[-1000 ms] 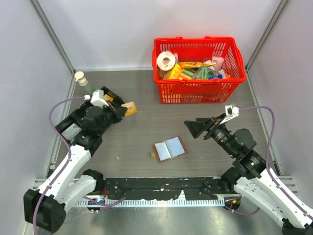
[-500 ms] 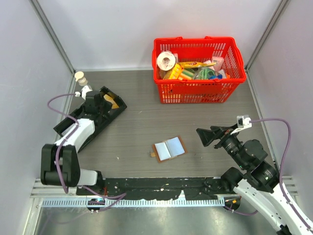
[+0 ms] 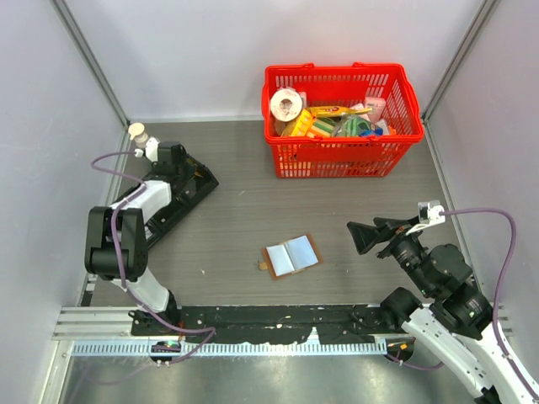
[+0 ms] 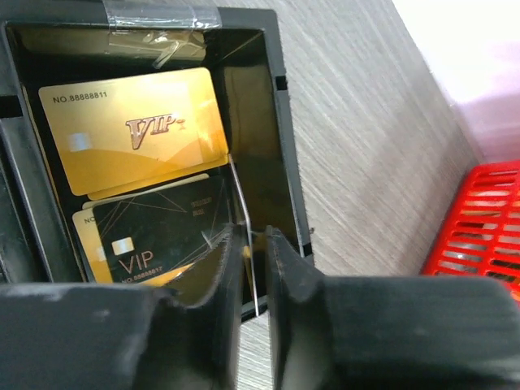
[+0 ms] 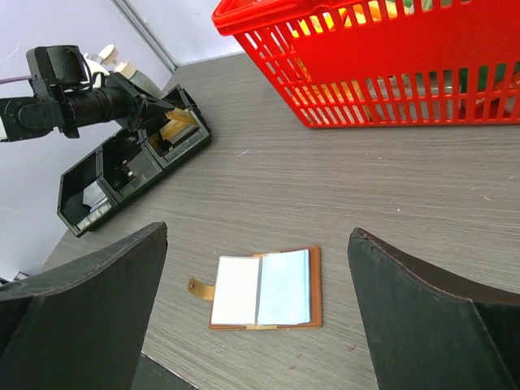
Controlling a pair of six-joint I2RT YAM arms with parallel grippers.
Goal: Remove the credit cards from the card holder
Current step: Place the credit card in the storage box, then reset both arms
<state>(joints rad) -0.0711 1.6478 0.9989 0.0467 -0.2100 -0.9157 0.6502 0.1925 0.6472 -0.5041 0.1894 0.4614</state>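
Left wrist view alone: gold card [image 4: 134, 130] "VIP", "NO.88888811", black card [image 4: 162, 231] "VIP" in the tray [image 4: 280, 162]; left fingers [image 4: 219, 284] nearly together, grip indeterminate. Right fingers [image 5: 81, 301] wide apart; card holder [image 5: 264, 288] lies open on the counter [image 3: 253, 210].

The card holder [image 3: 291, 255] lies open. Well left of it the left claw [image 3: 187, 172] sits over a black tray [image 3: 182, 203]; right of it hovers the right claw [image 3: 360, 238].

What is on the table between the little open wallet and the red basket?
Nothing. Between the wallet and the red basket there is only bare grey table. The top view shows it best, and the right wrist view agrees.
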